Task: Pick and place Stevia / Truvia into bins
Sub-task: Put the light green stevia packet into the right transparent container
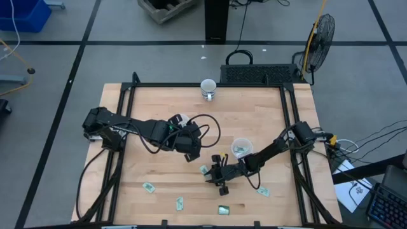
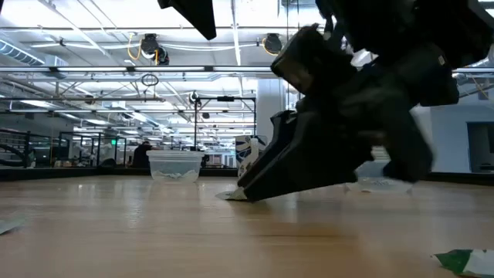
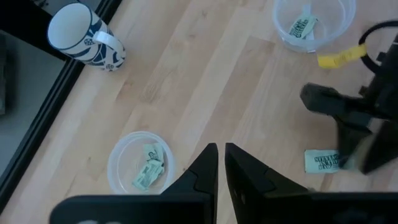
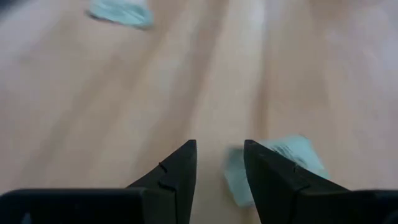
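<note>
A wooden table carries two clear plastic cups. One cup stands right of centre with a sachet inside. The other cup shows plainly in the left wrist view with two sachets in it; from above it is partly hidden beneath the left arm. A white mug with blue markings stands at the far edge, well apart from both cups. A black fan stands on the floor beyond the table's far right corner.

Loose green-and-white sachets lie along the near side: one to the left, one near the middle, one close to the near edge, one to the right, and one just beside the right gripper.

The left gripper hangs above the table centre, arm bent across from the left side; its fingers stand almost together, a thin gap between them, holding nothing.

The right gripper is low at the table, arm stretched in from the right edge. Its fingers stand apart, and a sachet lies on the wood just beside one fingertip, not gripped. Cables and the arm body block much of the low view.
</note>
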Robot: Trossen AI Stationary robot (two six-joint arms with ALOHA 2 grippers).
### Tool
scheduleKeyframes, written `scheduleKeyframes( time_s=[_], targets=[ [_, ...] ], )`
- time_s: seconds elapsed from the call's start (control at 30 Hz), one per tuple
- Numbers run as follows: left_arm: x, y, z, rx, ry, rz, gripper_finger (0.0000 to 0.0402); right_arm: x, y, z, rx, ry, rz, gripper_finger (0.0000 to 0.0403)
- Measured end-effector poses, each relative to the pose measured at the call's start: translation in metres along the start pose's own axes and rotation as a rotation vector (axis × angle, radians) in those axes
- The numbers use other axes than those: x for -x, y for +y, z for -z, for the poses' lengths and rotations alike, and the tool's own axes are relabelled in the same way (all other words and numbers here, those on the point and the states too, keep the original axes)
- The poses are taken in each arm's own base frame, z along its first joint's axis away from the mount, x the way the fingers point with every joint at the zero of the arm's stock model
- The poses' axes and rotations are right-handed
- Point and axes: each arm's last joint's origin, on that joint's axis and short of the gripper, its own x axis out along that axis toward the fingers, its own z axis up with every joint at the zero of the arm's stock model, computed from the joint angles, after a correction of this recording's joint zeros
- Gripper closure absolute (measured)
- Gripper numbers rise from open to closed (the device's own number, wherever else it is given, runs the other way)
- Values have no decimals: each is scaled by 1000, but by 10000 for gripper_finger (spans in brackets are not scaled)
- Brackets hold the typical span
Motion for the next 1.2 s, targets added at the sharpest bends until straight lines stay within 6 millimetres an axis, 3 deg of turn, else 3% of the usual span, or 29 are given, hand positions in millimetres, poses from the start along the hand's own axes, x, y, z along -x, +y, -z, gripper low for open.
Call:
scheduleKeyframes(
  time_s=[0.63,0.97,1.2],
  targets=[
    [0,0,0,-46,0,-1,364,-2,-15,6,-28,73,52,282],
    [0,0,0,-45,0,-1,364,-2,-16,7,-44,82,56,394],
    [0,0,0,-45,0,-1,364,7,-19,0,-22,99,68,401]
  ],
)
